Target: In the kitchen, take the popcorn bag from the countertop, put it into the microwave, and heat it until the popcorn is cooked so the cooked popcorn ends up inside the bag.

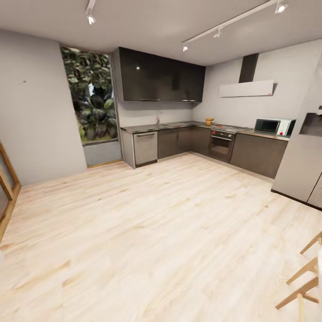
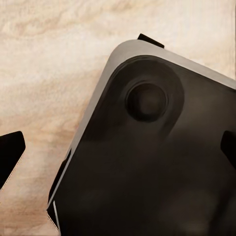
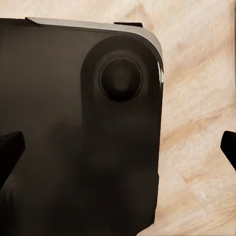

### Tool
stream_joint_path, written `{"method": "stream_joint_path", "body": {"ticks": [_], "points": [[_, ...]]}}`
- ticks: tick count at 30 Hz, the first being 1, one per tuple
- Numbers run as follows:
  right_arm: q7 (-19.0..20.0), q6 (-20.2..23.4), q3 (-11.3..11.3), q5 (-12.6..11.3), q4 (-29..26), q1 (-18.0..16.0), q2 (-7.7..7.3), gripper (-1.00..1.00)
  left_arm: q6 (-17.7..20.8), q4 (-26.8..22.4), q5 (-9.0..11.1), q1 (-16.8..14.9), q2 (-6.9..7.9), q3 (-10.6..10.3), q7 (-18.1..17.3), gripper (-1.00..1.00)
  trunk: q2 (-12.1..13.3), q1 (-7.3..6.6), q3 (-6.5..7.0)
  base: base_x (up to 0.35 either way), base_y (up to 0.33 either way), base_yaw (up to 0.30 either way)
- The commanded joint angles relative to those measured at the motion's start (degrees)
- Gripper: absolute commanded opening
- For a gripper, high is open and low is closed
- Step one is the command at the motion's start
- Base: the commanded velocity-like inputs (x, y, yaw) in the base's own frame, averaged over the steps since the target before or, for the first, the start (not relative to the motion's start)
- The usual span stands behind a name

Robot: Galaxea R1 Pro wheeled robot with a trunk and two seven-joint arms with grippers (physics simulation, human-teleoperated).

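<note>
Across the room, the pale microwave (image 1: 273,126) with a dark door stands on the right stretch of the grey L-shaped countertop (image 1: 179,125). Near the counter's corner sits a small tan-brown lump (image 1: 209,121), which looks like the popcorn bag; it is too far off for detail. In the left wrist view my left gripper (image 2: 118,152) is open, its dark fingertips (image 2: 11,153) spread wide above the robot's dark base and the wood floor. My right gripper (image 3: 118,150) is open in the same way, with nothing between its fingertips (image 3: 10,150).
A wide pale wood floor (image 1: 147,232) lies between me and the dark cabinets. A built-in oven (image 1: 222,144) sits left of the microwave, and a steel fridge (image 1: 300,161) stands at the right. Wooden chair legs (image 1: 306,277) poke in at the lower right, and a wooden frame (image 1: 6,188) at the left.
</note>
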Motion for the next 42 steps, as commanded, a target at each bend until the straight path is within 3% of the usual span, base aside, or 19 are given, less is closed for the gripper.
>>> {"method": "stream_joint_path", "body": {"ticks": [1, 11, 34, 42], "points": [[-0.02, -0.18, 0.05, 0.03, 0.01, -0.01, 0.00, 1.00, -0.12, -0.02, -0.12, -0.02, -0.02, 0.39, 0.05, 1.00, -0.02, 0.04, -0.04, 0.332, 0.000, -0.242], [-0.02, -0.18, 0.05, 0.03, 0.01, -0.01, 0.00, 1.00, -0.12, -0.06, -0.12, -0.02, -0.02, 0.35, 0.05, 1.00, -0.02, 0.04, -0.04, 0.332, 0.000, -0.233], [-0.02, -0.16, 0.17, 0.12, 0.01, -0.01, 0.03, 1.00, 0.22, -0.07, -0.04, -0.05, 0.07, 0.35, 0.02, 1.00, -0.02, 0.04, -0.04, 0.332, 0.000, -0.008], [-0.02, -0.10, 0.05, 0.06, 0.01, -0.01, 0.11, 1.00, 0.40, -0.07, -0.04, -0.05, 0.07, 0.35, 0.04, 1.00, -0.02, 0.04, -0.04, 0.332, 0.000, -0.205]]}}
